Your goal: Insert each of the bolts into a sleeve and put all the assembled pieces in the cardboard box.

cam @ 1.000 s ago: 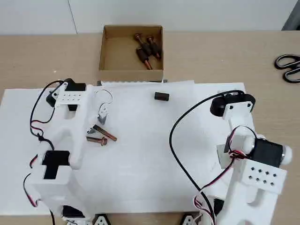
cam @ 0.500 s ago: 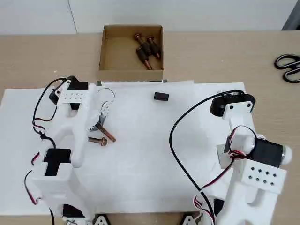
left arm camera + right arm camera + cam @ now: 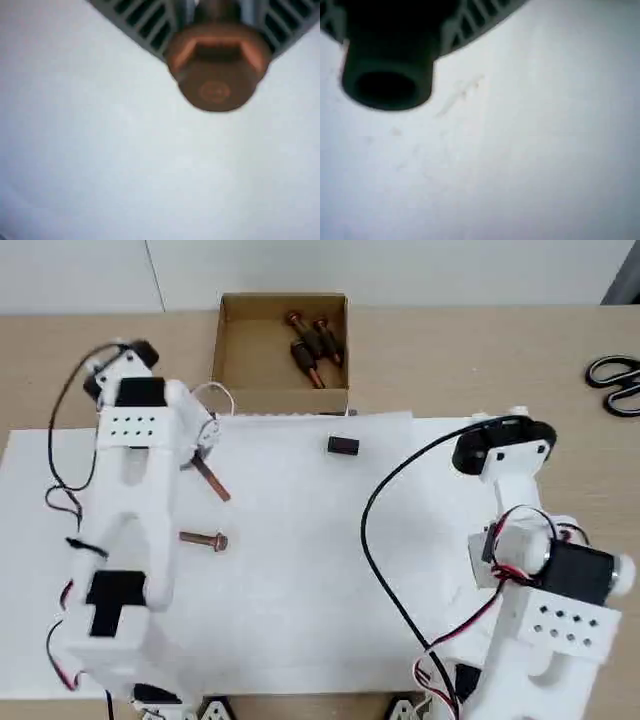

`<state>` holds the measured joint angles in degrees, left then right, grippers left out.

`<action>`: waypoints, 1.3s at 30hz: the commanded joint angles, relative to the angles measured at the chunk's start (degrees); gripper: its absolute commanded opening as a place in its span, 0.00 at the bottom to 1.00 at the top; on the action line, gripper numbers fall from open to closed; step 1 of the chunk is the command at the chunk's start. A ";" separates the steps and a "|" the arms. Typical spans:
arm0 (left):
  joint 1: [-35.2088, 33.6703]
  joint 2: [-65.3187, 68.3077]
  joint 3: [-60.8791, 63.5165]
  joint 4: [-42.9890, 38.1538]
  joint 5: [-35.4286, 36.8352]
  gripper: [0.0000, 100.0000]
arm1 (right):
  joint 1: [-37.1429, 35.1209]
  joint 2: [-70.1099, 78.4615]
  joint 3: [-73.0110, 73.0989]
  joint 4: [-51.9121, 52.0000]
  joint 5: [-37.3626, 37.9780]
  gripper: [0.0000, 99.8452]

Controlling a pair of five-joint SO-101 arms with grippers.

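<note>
My left gripper (image 3: 203,440) is shut on a copper bolt (image 3: 211,478), which slants down above the white sheet; in the left wrist view the bolt's hex head (image 3: 217,70) sits between the ribbed fingers (image 3: 145,22). A second bolt (image 3: 205,539) lies flat on the sheet below it. A loose black sleeve (image 3: 343,446) rests near the sheet's far edge. My right gripper (image 3: 395,20) is shut on another black sleeve (image 3: 387,75), its bore facing the camera. The cardboard box (image 3: 232,350) at the back holds assembled pieces (image 3: 312,345).
The white sheet (image 3: 300,600) covers the work area on a wooden table. Scissors (image 3: 615,383) lie at the far right. The right arm (image 3: 500,450) stands over the sheet's right side, with a black cable (image 3: 375,540) looping toward the middle.
The left arm has lifted one bolt off the sheet and swung back and to the left with it. The other bolt stays put. The right arm shifted slightly.
</note>
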<state>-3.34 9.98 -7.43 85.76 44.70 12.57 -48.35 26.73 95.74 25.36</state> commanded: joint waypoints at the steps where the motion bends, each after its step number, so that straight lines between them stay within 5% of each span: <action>1: -0.26 -8.70 -2.77 1.14 -8.00 0.00 | -2.68 -2.68 -4.66 0.66 -0.35 0.00; 16: -0.26 -29.63 -2.51 8.62 -29.36 0.00 | -11.21 -33.89 7.21 -6.29 2.37 0.00; 35: 3.96 -69.63 44.18 -21.01 -33.14 0.00 | -14.02 -53.67 30.15 -19.65 -11.16 0.00; 39: 6.07 -78.59 54.02 -28.48 -29.63 0.00 | -20.00 -53.67 35.08 -25.10 -13.36 0.00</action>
<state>1.76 -62.20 41.98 63.08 12.97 -3.69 -101.36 60.22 74.73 13.85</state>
